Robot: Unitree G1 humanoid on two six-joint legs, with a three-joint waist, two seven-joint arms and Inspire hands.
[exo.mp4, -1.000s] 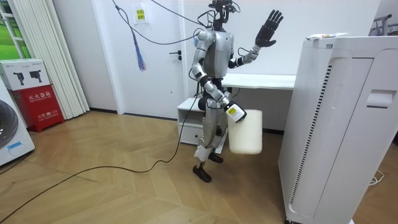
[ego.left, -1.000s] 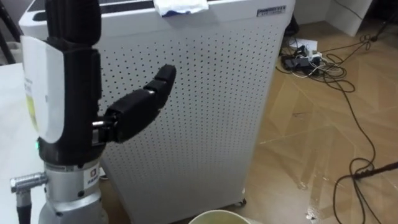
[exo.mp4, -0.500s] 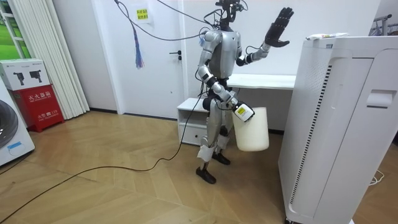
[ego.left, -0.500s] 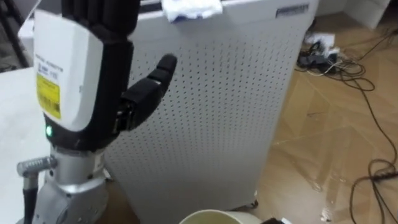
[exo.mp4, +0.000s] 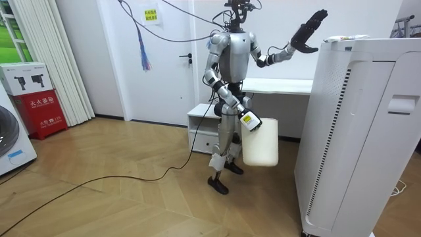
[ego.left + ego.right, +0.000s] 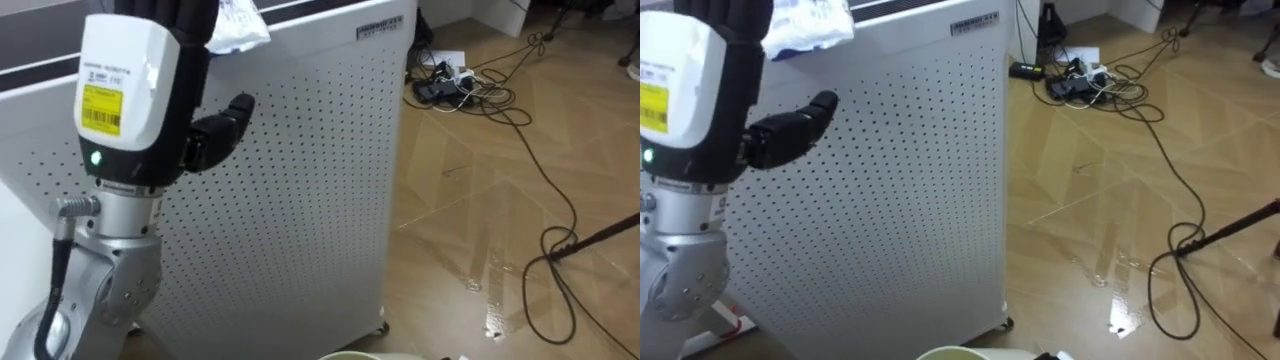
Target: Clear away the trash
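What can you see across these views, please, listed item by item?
garbage: one, crumpled white and blue, on top of the tall unit
tall unit: one, white with a perforated side, in front of the robot
bin: one, cream, hanging at the robot's right side
cables and power strip: a tangle, black and white, on the wooden floor beyond the unit
table: one, white, behind the robot
low cabinet: one, white, beside the table
box: one, red, at the room view's left
left hand: black and white, raised close by the garbage, fingers straight
right hand: at the bin's rim, carrying it
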